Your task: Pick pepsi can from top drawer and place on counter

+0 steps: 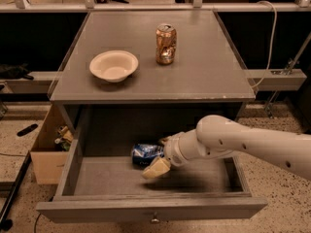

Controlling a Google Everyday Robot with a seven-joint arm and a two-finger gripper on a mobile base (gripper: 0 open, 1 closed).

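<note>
Pepsi can [147, 152] in top drawer [121, 208] (open), pincer [156, 167] alongside, poss. touching.

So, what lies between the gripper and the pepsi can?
Nothing. In the camera view the gripper is down in the top drawer, right up against the pepsi can, with no gap showing between them.

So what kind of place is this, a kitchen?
Probably a robot test lab: a plain grey counter over an open top drawer, a cardboard box on speckled floor, and a robot arm with its jaws in the drawer by the pepsi can.
</note>
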